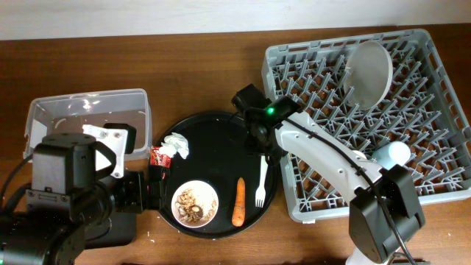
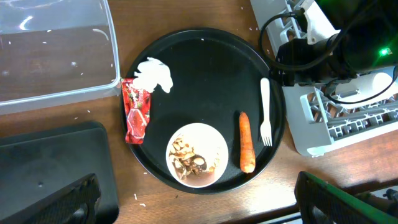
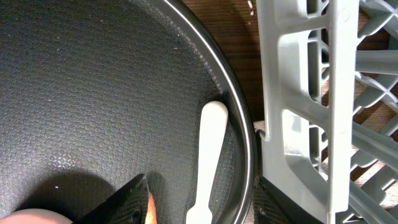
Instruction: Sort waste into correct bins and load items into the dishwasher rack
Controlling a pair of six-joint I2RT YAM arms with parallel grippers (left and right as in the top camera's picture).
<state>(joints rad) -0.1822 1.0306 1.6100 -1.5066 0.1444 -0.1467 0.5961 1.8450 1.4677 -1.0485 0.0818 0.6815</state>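
Observation:
A round black tray (image 1: 221,125) holds a red wrapper (image 1: 157,156), a white napkin (image 1: 176,145), a white bowl (image 1: 194,204) of brown scraps, a carrot (image 1: 238,201) and a white fork (image 1: 260,182). My right gripper (image 3: 202,205) is open and low over the tray, its fingers either side of the fork's handle (image 3: 211,137). My left gripper (image 2: 196,211) is open and empty, high above the table. The grey rack (image 1: 434,96) holds a pale plate (image 1: 369,71) and a light blue cup (image 1: 390,153). No chopstick or small white cup shows.
A clear tub (image 1: 88,110) stands at the left, behind my left arm. A shallow black rectangular tray (image 2: 50,168) lies at the front left, beside the round tray. The rack's wall (image 3: 298,124) is close to the right finger. Crumbs dot the wooden table.

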